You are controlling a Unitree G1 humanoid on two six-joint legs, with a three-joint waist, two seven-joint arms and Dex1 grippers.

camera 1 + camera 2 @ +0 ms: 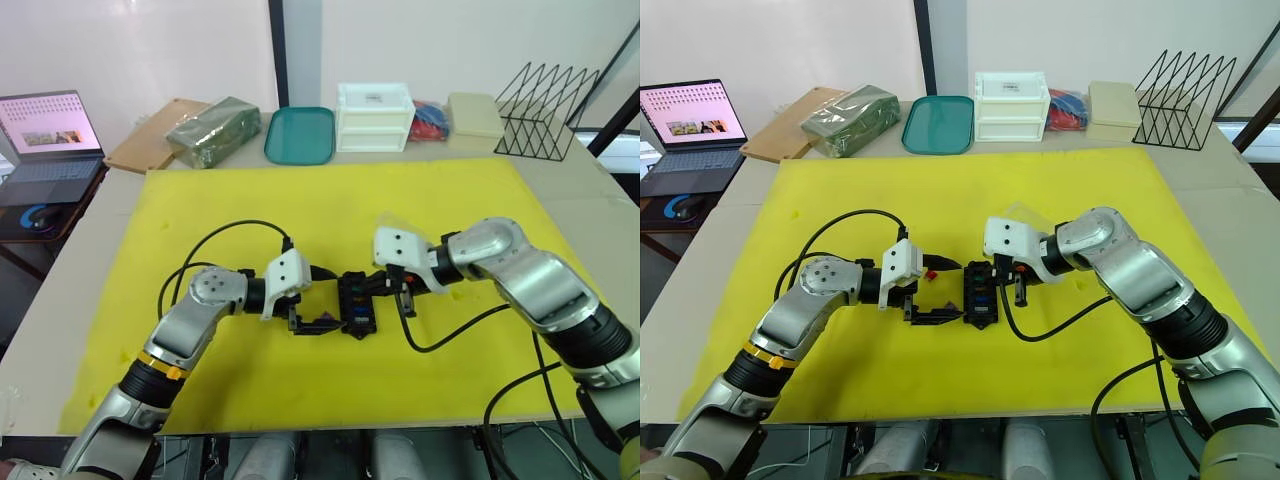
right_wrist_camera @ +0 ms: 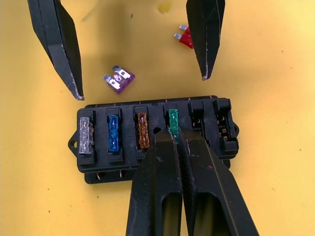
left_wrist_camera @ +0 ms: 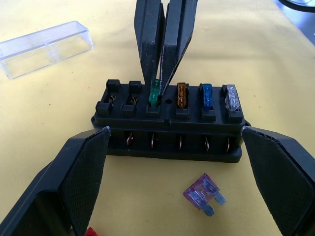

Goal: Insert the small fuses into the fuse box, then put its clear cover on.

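The black fuse box (image 3: 167,140) lies on the yellow mat (image 1: 330,195) between my two arms. Grey (image 3: 232,97), blue (image 3: 206,96) and amber (image 3: 181,95) fuses stand in its slots. My right gripper (image 2: 173,135) is shut on a green fuse (image 2: 173,119) that sits in the slot beside the amber one. The two slots at one end are bare. My left gripper (image 2: 141,86) is open, its fingers (image 3: 74,187) spread either side of the box's long face. A purple fuse (image 3: 203,194) and a red fuse (image 2: 184,37) lie loose on the mat beside the box. The clear cover (image 3: 44,47) lies behind it.
Along the back edge stand a teal tray (image 1: 300,135), a white drawer unit (image 1: 375,117), a green packet (image 1: 213,130) and a wire rack (image 1: 545,97). A laptop (image 1: 45,140) sits far left. Black cables (image 1: 215,240) loop from both wrists over the mat.
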